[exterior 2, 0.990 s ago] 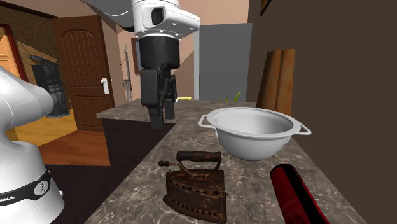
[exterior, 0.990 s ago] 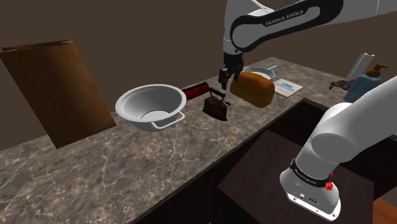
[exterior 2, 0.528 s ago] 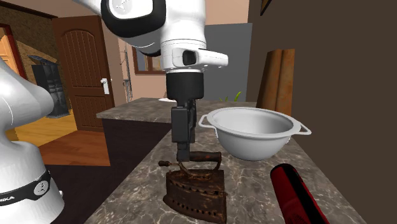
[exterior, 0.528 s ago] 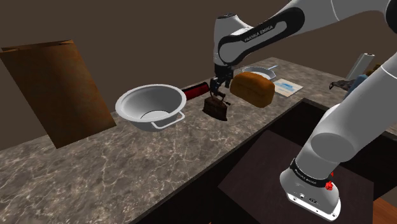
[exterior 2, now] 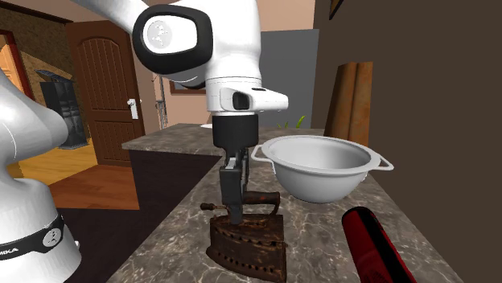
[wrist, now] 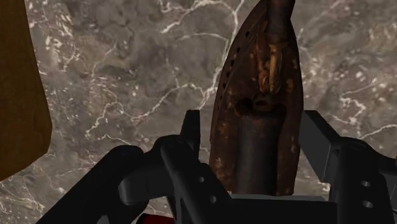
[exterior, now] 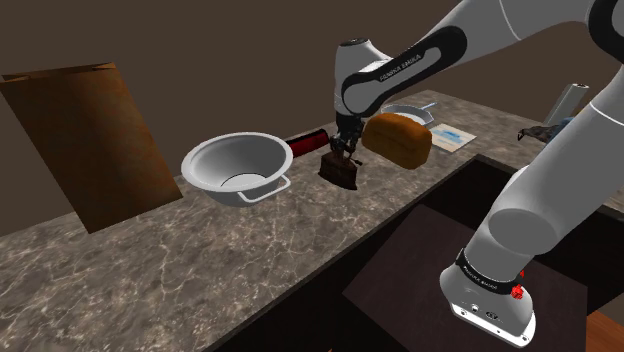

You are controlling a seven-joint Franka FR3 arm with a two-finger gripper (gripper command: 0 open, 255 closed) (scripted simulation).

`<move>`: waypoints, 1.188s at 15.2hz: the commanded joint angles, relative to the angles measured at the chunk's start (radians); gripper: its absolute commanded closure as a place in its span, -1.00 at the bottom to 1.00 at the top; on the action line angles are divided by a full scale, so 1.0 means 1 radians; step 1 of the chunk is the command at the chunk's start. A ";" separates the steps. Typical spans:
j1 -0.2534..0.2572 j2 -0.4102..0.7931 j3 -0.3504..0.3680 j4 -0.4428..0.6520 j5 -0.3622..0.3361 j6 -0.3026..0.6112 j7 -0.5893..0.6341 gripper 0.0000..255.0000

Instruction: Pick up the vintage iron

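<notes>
1. The counter (exterior: 250, 240), dark veined stone, lies under the pincer and carries everything here.
2. A pale bowl (exterior: 205, 170) stands near the pincer, off toward the shoulder view's left. It is far enough away not to hinder a straight lift.
3. A brown loaf (exterior: 398, 140) sits just beside the pincer on the opposite side. This is the closer neighbour, so I would avoid swinging that way.
4. The iron (exterior 2: 245, 241) rests flat on its sole directly beneath the pincer.
   - It looks like rusty cast metal, so I judge it heavy, rigid and rough rather than slippery.
   - It is unlikely to be harmed by a firm squeeze.
   - Its weight sits low, so an off-centre hold would probably let it tip.
5. The pincer (wrist: 254, 124) is lowered over the iron with its fingers apart, one on each side of the handle and clamped on nothing.
6. The handle (wrist: 259, 153), a dark bar along the iron's top, is the place to grip, near its middle and squeezed across its width.
</notes>
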 commanded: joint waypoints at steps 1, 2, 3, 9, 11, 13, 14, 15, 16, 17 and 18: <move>0.000 0.001 0.000 -0.002 0.000 0.003 0.001 1.00; 0.000 0.000 0.000 -0.002 0.000 0.003 0.001 1.00; 0.000 0.000 0.000 -0.002 0.000 0.003 0.001 1.00; 0.000 0.001 0.000 -0.002 -0.001 0.004 0.001 1.00; 0.001 -0.013 0.000 0.012 0.004 -0.025 -0.005 1.00; 0.002 -0.027 0.000 0.027 0.007 -0.053 -0.009 1.00; 0.002 -0.034 0.000 0.034 0.009 -0.067 -0.012 1.00; 0.003 -0.040 0.000 0.042 0.011 -0.081 -0.014 1.00; 0.003 -0.046 0.000 0.050 0.012 -0.095 -0.016 1.00; 0.003 -0.052 0.000 0.059 0.014 -0.109 -0.018 1.00; 0.004 -0.057 0.000 0.067 0.015 -0.123 -0.021 1.00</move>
